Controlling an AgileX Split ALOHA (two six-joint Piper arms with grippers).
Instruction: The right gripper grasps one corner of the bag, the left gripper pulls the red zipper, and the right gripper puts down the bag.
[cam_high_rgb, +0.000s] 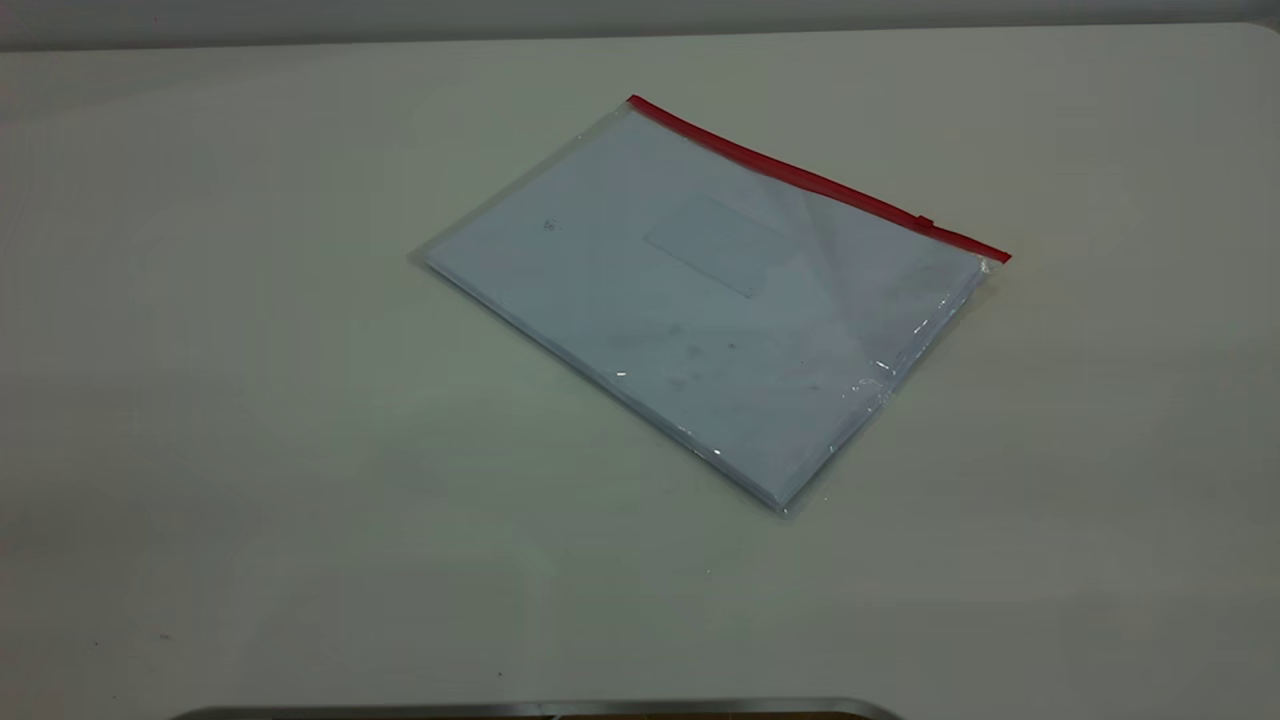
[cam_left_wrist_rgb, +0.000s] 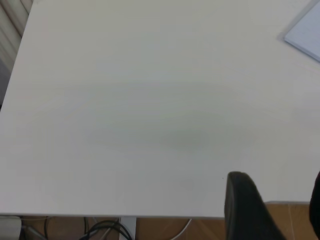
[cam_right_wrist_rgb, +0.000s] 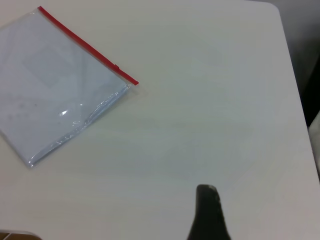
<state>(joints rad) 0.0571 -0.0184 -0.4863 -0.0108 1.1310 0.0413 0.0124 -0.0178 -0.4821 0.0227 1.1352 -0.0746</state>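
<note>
The bag (cam_high_rgb: 700, 300) lies flat on the white table, a clear pouch with white sheets inside. The red zipper (cam_high_rgb: 810, 180) runs along its far long edge, with the slider tab (cam_high_rgb: 925, 222) near the right end. The corner of the bag (cam_high_rgb: 990, 262) by that end rests on the table. Neither gripper shows in the exterior view. My left gripper (cam_left_wrist_rgb: 277, 200) is open and empty over the table edge, far from the bag (cam_left_wrist_rgb: 305, 35). My right gripper (cam_right_wrist_rgb: 235, 220) is open and empty, with one fingertip (cam_right_wrist_rgb: 207, 200) showing, well away from the bag (cam_right_wrist_rgb: 55, 85) and zipper (cam_right_wrist_rgb: 85, 45).
The table (cam_high_rgb: 250, 450) is bare white around the bag. A metal edge (cam_high_rgb: 540, 708) shows at the table's front. Below the table edge in the left wrist view are cables (cam_left_wrist_rgb: 100, 227) and a wooden floor.
</note>
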